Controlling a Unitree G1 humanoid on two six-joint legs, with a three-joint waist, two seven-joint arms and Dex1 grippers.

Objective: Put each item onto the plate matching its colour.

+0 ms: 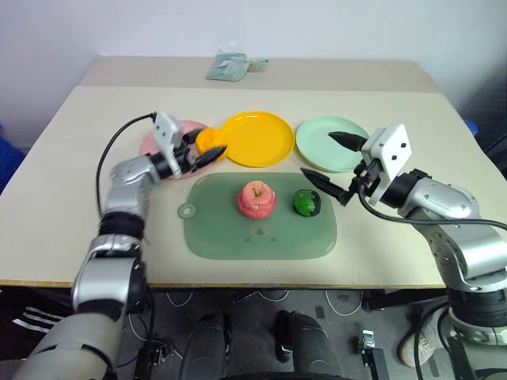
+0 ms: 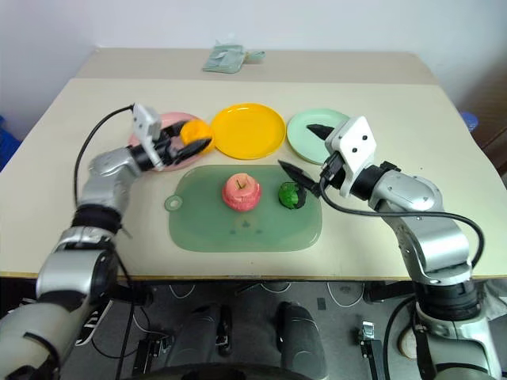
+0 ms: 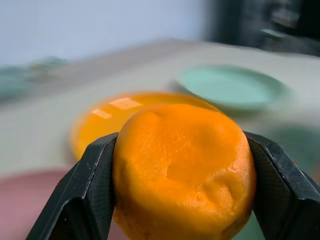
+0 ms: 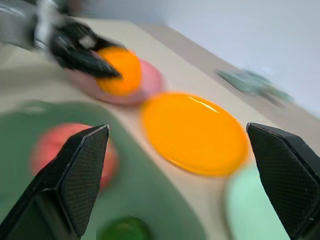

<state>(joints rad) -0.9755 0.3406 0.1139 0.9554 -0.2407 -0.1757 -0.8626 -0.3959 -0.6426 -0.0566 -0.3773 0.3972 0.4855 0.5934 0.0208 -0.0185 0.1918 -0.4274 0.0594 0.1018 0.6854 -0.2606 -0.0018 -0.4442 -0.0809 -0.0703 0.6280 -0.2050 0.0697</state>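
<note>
My left gripper (image 1: pixel 207 147) is shut on the orange-yellow lumpy fruit (image 3: pixel 182 170) and holds it in the air over the right edge of the pink plate (image 1: pixel 150 146), close to the yellow plate (image 1: pixel 257 139). The pink-red apple (image 1: pixel 256 199) and the dark green fruit (image 1: pixel 306 203) rest on the translucent green board (image 1: pixel 238 233). My right gripper (image 1: pixel 316 154) is open with nothing between its fingers (image 4: pixel 80 170). It hovers between the pale mint plate (image 1: pixel 326 150) and the green fruit.
A folded greenish packet (image 1: pixel 230 65) lies at the table's far edge. The three plates stand in a row behind the board. Bare tabletop (image 1: pixel 71 198) stretches to the left and right of the board.
</note>
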